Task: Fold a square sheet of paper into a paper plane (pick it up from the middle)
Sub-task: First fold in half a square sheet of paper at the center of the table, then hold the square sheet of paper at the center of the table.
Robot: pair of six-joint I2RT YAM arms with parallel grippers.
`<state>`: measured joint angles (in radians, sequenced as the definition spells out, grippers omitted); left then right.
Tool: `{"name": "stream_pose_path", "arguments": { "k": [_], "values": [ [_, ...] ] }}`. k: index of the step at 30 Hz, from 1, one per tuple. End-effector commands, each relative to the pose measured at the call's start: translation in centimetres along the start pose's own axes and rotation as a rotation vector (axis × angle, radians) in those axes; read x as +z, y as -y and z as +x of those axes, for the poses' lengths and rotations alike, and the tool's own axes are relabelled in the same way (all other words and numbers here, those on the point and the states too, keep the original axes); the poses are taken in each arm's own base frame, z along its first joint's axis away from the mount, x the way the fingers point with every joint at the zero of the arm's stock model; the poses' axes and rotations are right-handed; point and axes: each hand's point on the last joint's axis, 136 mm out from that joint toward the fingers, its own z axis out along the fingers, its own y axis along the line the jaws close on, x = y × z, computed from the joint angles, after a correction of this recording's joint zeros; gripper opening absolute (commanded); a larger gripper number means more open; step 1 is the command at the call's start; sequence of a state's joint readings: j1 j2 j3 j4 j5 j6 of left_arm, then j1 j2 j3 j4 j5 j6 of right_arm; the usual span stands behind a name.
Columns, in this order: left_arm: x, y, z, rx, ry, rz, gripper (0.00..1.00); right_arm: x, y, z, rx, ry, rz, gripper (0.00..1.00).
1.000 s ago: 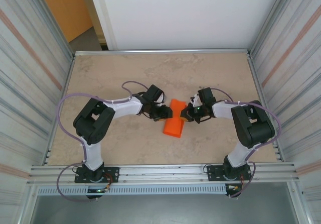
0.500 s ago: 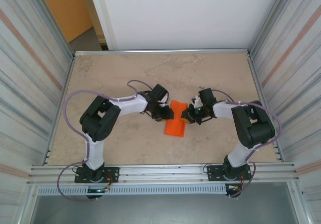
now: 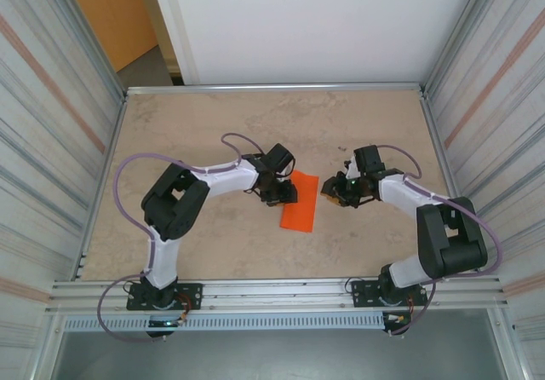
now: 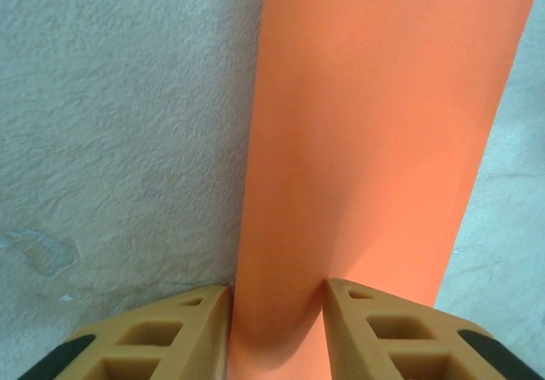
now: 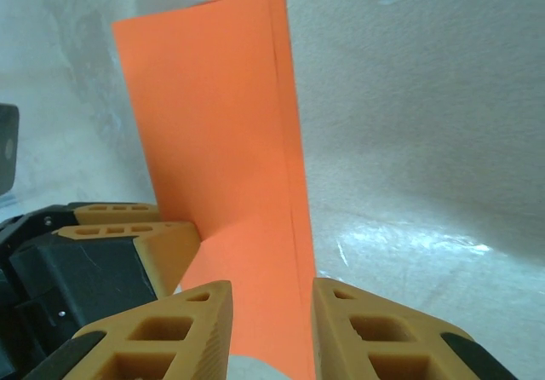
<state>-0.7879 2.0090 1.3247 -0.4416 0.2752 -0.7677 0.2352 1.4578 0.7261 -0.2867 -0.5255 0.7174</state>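
The square sheet of paper point(image 3: 301, 210) lies on the table folded into a narrow bright orange strip. My left gripper point(image 3: 286, 192) is at the strip's upper left edge. In the left wrist view the paper point(image 4: 375, 124) bulges up between the left gripper point(image 4: 277, 290), and both fingertips are at its sides as it opens. My right gripper point(image 3: 329, 194) stands just right of the strip, jaws apart. In the right wrist view the paper point(image 5: 221, 141) runs away beneath the open right gripper point(image 5: 271, 288), with a left finger point(image 5: 162, 244) against its left edge.
The pale stone-patterned tabletop point(image 3: 255, 124) is bounded by a metal rail point(image 3: 272, 288) at the near edge and ribbed metal walls point(image 3: 51, 141) on both sides. A white panel point(image 3: 315, 22) stands behind the far edge.
My right gripper has opened and drawn back to the right, off the paper. The left gripper has dipped slightly at the strip's left edge, staying on the paper.
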Motion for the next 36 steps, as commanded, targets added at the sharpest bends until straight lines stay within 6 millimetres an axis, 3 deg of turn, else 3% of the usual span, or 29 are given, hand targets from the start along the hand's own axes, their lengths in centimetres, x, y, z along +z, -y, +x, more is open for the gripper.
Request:
{"name": "stream_pose_path", "arguments": {
  "k": [1, 8, 17, 36],
  "values": [
    [4.3, -5.3, 4.4, -0.089, -0.139, -0.207, 0.38, -0.3, 1.7, 0.8, -0.009, -0.008, 0.063, 0.30],
    [5.4, -6.1, 5.0, -0.123, -0.165, -0.251, 0.41, 0.2, 1.6, 0.8, -0.027, -0.034, 0.052, 0.30],
    [6.6, -5.8, 5.9, -0.026, -0.224, -0.287, 0.41, 0.3, 1.4, 0.0, -0.038, -0.027, 0.034, 0.28],
    [7.7, -5.9, 6.0, 0.009, -0.268, -0.314, 0.41, 0.3, 1.9, -0.2, -0.015, -0.029, -0.007, 0.27]
  ]
}}
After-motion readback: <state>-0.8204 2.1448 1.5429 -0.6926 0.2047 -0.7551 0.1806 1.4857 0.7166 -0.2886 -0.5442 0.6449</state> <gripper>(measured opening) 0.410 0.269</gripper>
